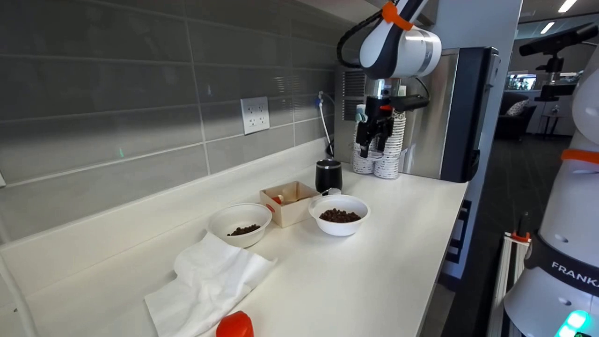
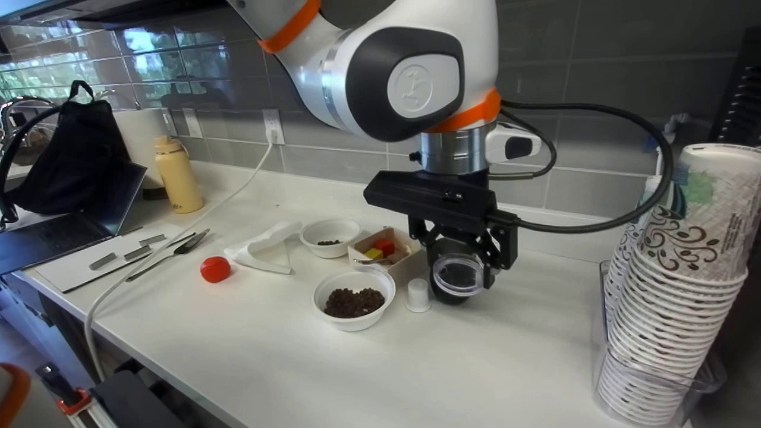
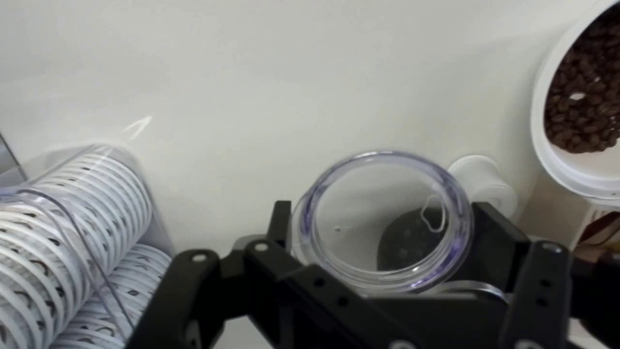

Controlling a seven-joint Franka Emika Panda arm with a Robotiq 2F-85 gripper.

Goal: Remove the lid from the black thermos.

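The black thermos (image 1: 329,178) stands upright on the counter beside the wall, its silver rim showing at the top. In an exterior view it is partly hidden behind the lid and gripper (image 2: 450,296). In the wrist view its silver rim (image 3: 469,285) shows below the lid. The lid is a clear round cap with a thick rim (image 3: 373,213); it also shows in an exterior view (image 2: 458,275). My gripper (image 3: 382,218) is shut on the lid, a finger on each side. In an exterior view the gripper (image 1: 373,150) is above the counter, higher than the thermos and apart from it.
Stacks of patterned cups (image 2: 678,297) stand in a clear holder beside the gripper. A small white pod (image 2: 418,296), a bowl of dark beans (image 2: 352,324) and an open box (image 1: 292,213) are near the thermos. Another bowl (image 1: 224,217) and a paper towel (image 1: 210,281) lie farther along.
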